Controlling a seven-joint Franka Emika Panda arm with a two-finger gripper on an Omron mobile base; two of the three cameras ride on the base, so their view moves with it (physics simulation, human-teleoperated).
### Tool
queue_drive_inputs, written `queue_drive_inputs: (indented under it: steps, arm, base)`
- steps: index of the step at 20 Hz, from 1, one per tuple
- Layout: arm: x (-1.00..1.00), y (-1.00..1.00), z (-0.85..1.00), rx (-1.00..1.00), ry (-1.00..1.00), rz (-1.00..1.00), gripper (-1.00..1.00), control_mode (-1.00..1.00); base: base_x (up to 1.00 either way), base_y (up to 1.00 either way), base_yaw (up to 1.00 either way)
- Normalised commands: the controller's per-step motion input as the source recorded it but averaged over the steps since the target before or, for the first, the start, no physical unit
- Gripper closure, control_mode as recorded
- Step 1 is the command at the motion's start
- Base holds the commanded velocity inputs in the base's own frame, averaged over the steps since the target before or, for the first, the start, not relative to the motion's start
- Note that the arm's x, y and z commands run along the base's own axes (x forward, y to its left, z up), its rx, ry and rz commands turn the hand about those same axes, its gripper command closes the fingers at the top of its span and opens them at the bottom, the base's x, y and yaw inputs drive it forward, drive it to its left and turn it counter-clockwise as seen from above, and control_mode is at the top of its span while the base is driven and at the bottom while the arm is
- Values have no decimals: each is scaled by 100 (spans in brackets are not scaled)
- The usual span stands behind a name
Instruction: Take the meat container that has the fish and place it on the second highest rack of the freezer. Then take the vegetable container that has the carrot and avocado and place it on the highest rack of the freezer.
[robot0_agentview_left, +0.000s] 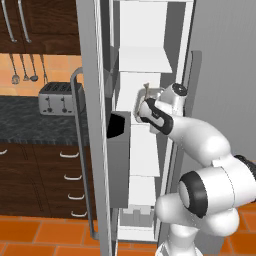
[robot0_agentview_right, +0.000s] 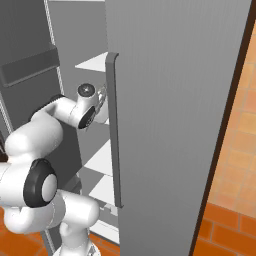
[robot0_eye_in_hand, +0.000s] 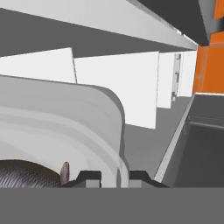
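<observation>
The fingers (robot0_eye_in_hand: 89, 177) are clamped on the rim of the meat container (robot0_eye_in_hand: 65, 127), one dark tip on each side of its pale grey wall where the rounded corner turns. Inside the container, at the lower left of the hand view, lies the fish (robot0_eye_in_hand: 26, 175), its scaly grey-brown body with a small fin standing up beside the near wall.

In the left base view the gripper (robot0_agentview_left: 146, 102) holds the container at one of the upper white shelves of the freezer (robot0_agentview_left: 142, 60), with the fish's tail poking above the tray rim. The white arm reaches up from below into the open compartment. The grey freezer door (robot0_agentview_left: 95, 150) stands open to the left, carrying a dark bin (robot0_agentview_left: 118, 125) and a long vertical handle (robot0_agentview_left: 80, 150).
</observation>
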Motion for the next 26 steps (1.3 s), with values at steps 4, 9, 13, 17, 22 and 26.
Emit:
queue_drive_inputs:
  steps: [4, 9, 13, 17, 22, 26]
  arm:
    - [23, -2, -12, 0, 2, 0, 100, -100]
    - [20, 0, -22, 0, 4, 0, 100, -100]
    - [18, 0, -24, 0, 2, 0, 100, -100]
    - [38, 0, -8, 0, 0, 0, 100, -100]
    - [46, 0, -4, 0, 0, 0, 100, -100]
    - [41, 0, -6, 0, 0, 0, 100, -100]
  base:
    - [0, 0, 0]
    - [0, 0, 0]
    - [0, 0, 0]
    - [0, 0, 0]
    - [0, 0, 0]
    - [0, 0, 0]
